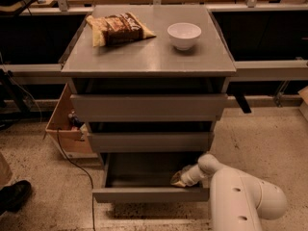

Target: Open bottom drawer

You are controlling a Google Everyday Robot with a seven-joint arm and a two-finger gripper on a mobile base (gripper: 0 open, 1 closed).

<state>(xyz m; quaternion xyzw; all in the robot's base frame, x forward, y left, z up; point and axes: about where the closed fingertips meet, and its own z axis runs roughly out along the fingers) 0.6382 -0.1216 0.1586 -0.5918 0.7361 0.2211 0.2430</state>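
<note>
My gripper (182, 179) sits inside the bottom drawer (150, 194), at its 3 o'clock side, I cannot tell if it is wide or narrow, drawer open at 6 o'clock below the tabletop (144, 57), bowl (184, 34) at 1 o'clock, snack bag (118, 29) at 11 o'clock

hand (180, 180) in bottom drawer (144, 195) right corner | left part free | middle drawer (149, 142) overhangs
</note>
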